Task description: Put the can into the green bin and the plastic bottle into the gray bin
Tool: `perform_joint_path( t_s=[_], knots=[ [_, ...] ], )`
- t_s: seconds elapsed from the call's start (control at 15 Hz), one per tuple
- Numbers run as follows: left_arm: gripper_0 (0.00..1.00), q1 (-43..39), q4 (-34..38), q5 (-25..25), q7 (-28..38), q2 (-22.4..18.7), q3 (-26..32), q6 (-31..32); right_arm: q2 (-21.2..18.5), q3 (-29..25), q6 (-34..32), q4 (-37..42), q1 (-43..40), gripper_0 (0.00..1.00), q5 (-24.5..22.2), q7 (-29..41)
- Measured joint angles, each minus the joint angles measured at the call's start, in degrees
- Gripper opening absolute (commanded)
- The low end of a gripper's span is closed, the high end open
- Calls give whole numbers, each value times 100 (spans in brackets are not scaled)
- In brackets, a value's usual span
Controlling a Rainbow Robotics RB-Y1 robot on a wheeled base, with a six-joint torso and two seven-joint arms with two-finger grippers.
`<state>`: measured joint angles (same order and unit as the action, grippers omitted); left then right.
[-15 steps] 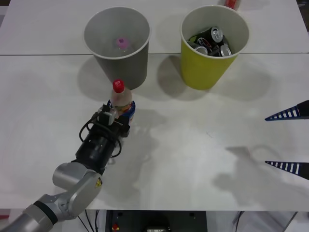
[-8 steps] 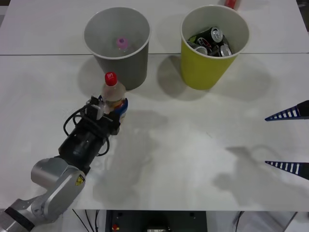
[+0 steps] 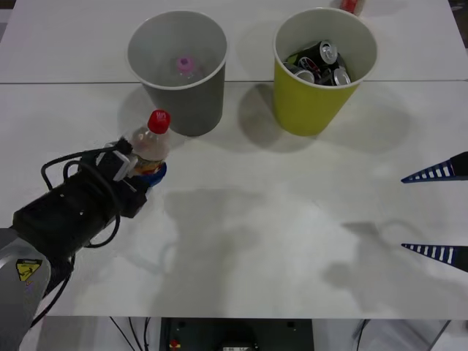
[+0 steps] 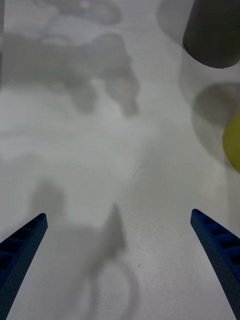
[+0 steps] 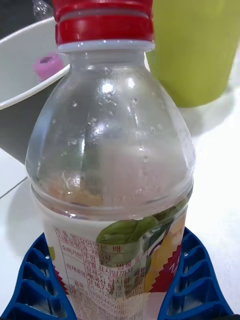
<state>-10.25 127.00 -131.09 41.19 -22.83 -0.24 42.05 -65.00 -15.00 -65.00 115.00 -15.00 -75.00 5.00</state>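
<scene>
My left gripper is shut on the plastic bottle, a clear one with a red cap and printed label, held up off the table in front of the gray bin. Up close, the bottle sits between blue fingers at its lower part. The gray bin holds a pink-capped bottle. The green bin stands to its right with several cans inside. My right gripper stands open at the table's right edge, also seen as the right gripper over bare table.
A red object lies at the back edge behind the green bin. The white table stretches between the two arms. A seam crosses the table at the bins' level.
My left arm has lifted the plastic bottle and carried it left, with the arm drawing to the left. The right gripper has not moved.
</scene>
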Motion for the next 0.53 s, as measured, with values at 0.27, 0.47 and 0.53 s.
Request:
perform_joint_path(
  t_s=[0.27,0.47,0.53],
  knots=[
    [0,610,194,1037,-227,205,1158,2343,0,0,0,0,0,100,0,0],
    [0,1173,194,1348,514,0,1520,3370,0,0,0,0,0,100,0,0],
    [0,1345,187,1440,851,-69,1591,3638,0,0,0,0,0,100,0,0]
  ],
)
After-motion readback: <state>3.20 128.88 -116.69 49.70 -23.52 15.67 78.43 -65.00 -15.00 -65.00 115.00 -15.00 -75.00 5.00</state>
